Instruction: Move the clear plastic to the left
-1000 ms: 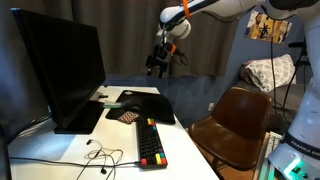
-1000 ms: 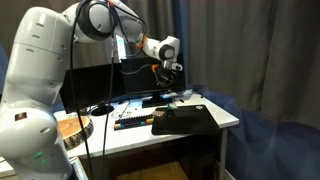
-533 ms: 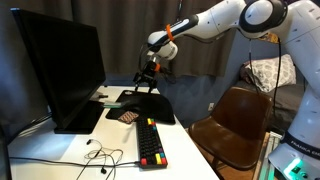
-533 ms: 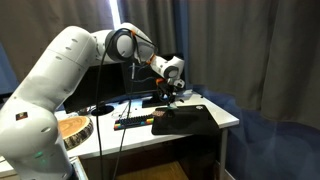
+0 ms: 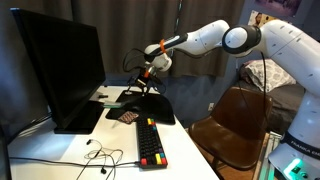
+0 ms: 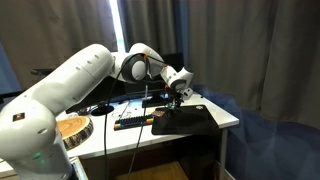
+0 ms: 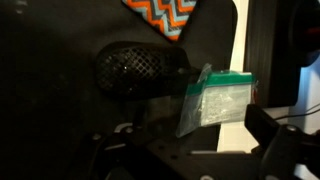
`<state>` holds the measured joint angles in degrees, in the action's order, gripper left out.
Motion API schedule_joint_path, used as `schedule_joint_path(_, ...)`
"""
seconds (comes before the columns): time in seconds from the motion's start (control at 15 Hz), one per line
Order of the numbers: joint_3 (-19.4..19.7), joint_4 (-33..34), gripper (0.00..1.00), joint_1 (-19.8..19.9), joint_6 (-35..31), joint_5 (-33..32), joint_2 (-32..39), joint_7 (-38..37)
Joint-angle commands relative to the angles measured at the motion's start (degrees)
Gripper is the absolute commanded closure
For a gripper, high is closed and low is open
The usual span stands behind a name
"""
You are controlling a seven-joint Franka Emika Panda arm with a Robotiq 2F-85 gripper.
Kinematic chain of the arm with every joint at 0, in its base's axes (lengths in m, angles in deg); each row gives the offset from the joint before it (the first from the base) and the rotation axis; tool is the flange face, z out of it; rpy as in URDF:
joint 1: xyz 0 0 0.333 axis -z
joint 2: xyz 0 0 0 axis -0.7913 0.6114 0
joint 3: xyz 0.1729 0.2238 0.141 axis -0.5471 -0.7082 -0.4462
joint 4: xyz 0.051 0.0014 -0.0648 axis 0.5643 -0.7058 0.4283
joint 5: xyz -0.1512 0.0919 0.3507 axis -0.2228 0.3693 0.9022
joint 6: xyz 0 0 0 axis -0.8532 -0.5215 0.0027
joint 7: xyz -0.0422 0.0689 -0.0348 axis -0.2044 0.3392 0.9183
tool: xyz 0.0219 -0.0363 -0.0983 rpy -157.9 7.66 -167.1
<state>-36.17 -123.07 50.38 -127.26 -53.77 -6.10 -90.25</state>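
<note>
The clear plastic (image 7: 215, 100) is a see-through bag with a green top edge. In the wrist view it lies half on the black mat (image 7: 60, 90) and half on the white table, just right of a black mouse (image 7: 140, 68). In an exterior view it shows as a small greenish patch (image 5: 103, 97) by the monitor's foot. My gripper (image 5: 140, 86) hangs low over the far end of the mat, fingers apart and empty, and it also shows in the other exterior view (image 6: 178, 95). In the wrist view the gripper (image 7: 195, 160) has dark fingers that frame the bag from below.
A big monitor (image 5: 60, 70) stands close beside the plastic. A keyboard with coloured keys (image 5: 150, 143), a patterned coaster (image 5: 125, 117) and a thin black earphone cable (image 5: 100, 155) lie nearer the front. A brown chair (image 5: 240, 120) stands off the table's edge.
The arm has come down from high above the table and moved toward the monitor, so the gripper now hovers just over the mat near the plastic. Nothing on the table has moved.
</note>
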Motion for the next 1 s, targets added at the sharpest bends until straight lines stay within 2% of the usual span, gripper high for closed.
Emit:
schedule_joint_path(0.0,-1.8,8.1,0.0,-0.1,-4.7,1.9,6.9,-4.4)
schedule_joint_path(0.07,-2.0,9.2,0.01,-0.2,-5.7,1.8,8.0,-5.3)
schedule_joint_path(0.2,-2.1,10.8,0.13,-0.7,-7.0,0.7,9.8,-6.4)
schedule_joint_path(0.4,-1.9,12.6,0.44,-1.2,-7.5,-0.1,11.6,-7.6)
schedule_joint_path(0.93,-2.0,14.7,0.98,-1.4,-5.7,-1.1,12.6,-7.8)
